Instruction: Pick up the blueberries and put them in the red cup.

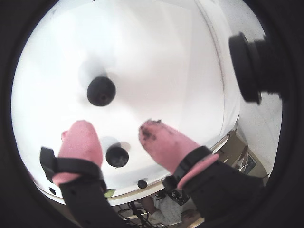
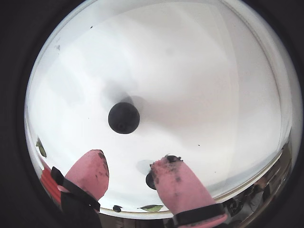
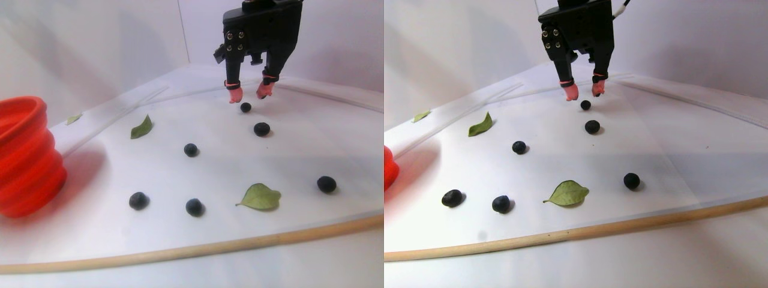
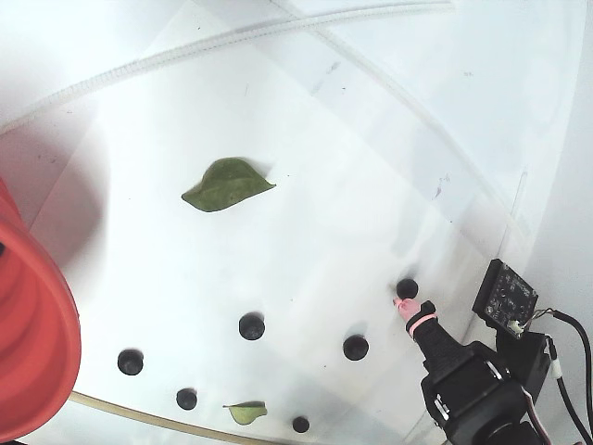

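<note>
Several blueberries lie scattered on the white sheet. My gripper [image 3: 247,92] hangs open a little above the farthest blueberry [image 3: 245,107], with its pink fingertips [image 3: 233,96] apart and nothing between them. In a wrist view that blueberry [image 1: 101,90] sits just beyond the gripper [image 1: 116,132], and a second blueberry [image 1: 117,156] shows on the sheet between the fingers. In the fixed view the gripper [image 4: 408,309] is right beside the blueberry [image 4: 407,288]. The red cup [image 3: 24,156] stands at the far left, well away from the gripper, and shows in the fixed view as well [image 4: 32,352].
Two green leaves [image 3: 260,197] [image 3: 141,128] lie among the berries. A wooden strip [image 3: 240,243] runs along the sheet's front edge. Other blueberries [image 3: 191,150] [image 3: 138,200] lie between the gripper and the cup. A black camera [image 1: 249,66] sticks out beside the wrist.
</note>
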{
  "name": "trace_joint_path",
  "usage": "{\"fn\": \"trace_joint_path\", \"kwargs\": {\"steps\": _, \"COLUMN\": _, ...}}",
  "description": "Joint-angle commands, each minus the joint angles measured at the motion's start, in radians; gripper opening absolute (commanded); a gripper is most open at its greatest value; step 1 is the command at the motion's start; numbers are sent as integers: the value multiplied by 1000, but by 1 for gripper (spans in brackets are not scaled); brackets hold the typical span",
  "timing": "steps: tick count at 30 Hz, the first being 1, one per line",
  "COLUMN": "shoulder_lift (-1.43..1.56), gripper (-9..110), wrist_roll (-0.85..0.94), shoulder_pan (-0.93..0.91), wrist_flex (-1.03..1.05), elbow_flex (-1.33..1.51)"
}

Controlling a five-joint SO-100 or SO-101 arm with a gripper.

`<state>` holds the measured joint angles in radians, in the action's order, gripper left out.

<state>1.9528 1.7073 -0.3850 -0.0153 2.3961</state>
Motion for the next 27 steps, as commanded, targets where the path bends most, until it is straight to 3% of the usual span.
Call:
{"fn": "trace_joint_path", "kwargs": {"steps": 1, "shoulder_lift": 0, "gripper": 18, "wrist_roll": -3, "shoulder_pan": 2, "wrist_flex": -23, "elbow_flex": -40}}
{"fn": "trace_joint_path", "kwargs": {"steps": 27, "shoulder_lift": -109, "gripper": 18, "wrist_roll": -44, "shoulder_pan": 18, "wrist_flex": -112, "elbow_flex": -86}}
